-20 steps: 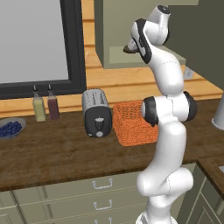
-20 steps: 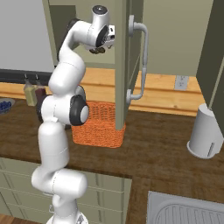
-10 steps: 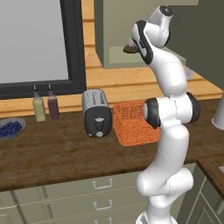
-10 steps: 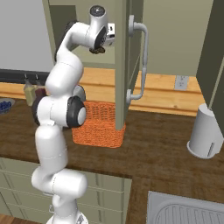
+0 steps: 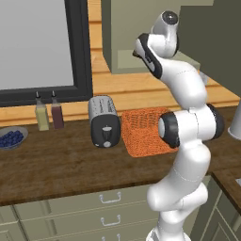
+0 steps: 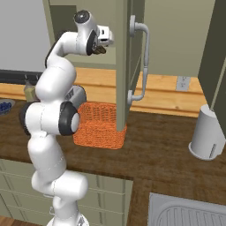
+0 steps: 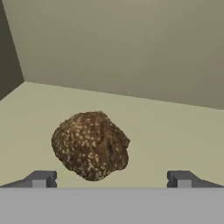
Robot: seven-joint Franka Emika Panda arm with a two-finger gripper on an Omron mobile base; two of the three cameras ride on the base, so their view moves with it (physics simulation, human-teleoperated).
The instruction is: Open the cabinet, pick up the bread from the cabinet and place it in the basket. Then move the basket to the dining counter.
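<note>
- Done: olive-grey panelled cabinet door [image 6: 123,66] stands open.
- Gripper [image 7: 111,178] spread wide, empty; dark brown roundish bread [image 7: 90,145] just ahead, between fingertips, left of centre.
- Left: grasp bread, fill orange woven basket [image 5: 143,131], carry it.

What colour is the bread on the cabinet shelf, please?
Dark brown with pale speckles; the bread shows best in the hand view.
</note>
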